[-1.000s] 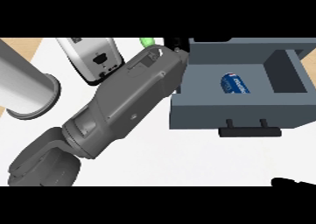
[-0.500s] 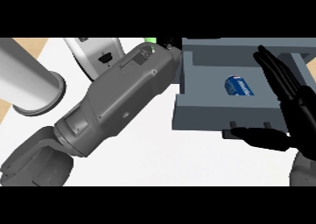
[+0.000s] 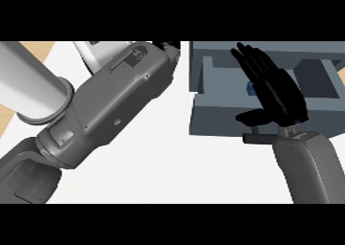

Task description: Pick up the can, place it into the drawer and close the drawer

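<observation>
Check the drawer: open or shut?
Open. The drawer is pulled out, its inside visible, a bit of the blue can showing behind the right hand, held flat above it with straight fingers.

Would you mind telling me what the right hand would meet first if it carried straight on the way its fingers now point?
Probably the drawer's back wall. The right hand hangs open over the compartment, fingers aimed up-view and hiding most of the blue can. Height is unclear, so it may pass above.
</observation>
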Motion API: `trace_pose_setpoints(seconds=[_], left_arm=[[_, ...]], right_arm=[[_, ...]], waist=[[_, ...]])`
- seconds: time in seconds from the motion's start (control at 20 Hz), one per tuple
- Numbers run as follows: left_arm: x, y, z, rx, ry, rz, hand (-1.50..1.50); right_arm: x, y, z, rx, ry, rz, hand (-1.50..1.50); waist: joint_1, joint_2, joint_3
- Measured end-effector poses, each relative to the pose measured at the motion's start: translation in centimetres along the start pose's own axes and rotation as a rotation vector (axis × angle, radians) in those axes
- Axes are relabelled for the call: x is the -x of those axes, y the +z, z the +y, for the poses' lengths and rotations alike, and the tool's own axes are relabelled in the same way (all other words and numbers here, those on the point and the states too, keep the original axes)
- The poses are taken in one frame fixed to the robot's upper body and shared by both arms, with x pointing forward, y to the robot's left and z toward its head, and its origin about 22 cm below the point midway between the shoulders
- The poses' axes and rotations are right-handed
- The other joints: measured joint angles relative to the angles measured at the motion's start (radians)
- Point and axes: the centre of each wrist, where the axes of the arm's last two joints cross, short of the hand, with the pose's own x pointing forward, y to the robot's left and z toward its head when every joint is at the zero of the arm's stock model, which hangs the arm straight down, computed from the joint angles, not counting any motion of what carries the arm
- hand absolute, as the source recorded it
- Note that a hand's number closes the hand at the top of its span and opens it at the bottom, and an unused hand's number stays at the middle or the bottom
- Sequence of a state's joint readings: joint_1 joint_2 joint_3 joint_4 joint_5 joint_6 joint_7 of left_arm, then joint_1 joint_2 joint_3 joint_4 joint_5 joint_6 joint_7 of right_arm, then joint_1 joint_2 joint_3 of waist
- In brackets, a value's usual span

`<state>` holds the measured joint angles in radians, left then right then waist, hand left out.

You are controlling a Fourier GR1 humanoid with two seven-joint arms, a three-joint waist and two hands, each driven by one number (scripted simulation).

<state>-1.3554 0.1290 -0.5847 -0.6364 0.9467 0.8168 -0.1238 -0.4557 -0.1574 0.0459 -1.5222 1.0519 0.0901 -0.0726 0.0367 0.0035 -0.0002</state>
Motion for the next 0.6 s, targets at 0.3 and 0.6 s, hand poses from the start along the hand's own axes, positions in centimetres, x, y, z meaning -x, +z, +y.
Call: trace_pose_setpoints(seconds=[0.3,0.6], left_arm=[[-0.5,-0.4,3.0,-0.021,-0.003,0.003,-1.5],[-0.8,-0.1,4.9,-0.023,-0.009,-0.002,-1.5]], right_arm=[[1.3,-1.9,4.1,-0.026,0.075,0.052,-1.5],[3.2,-3.8,6.4,-0.012,0.168,0.079,-1.5]], waist=[[0.002,-0.002,0.0],[0.007,-0.009,-0.008]])
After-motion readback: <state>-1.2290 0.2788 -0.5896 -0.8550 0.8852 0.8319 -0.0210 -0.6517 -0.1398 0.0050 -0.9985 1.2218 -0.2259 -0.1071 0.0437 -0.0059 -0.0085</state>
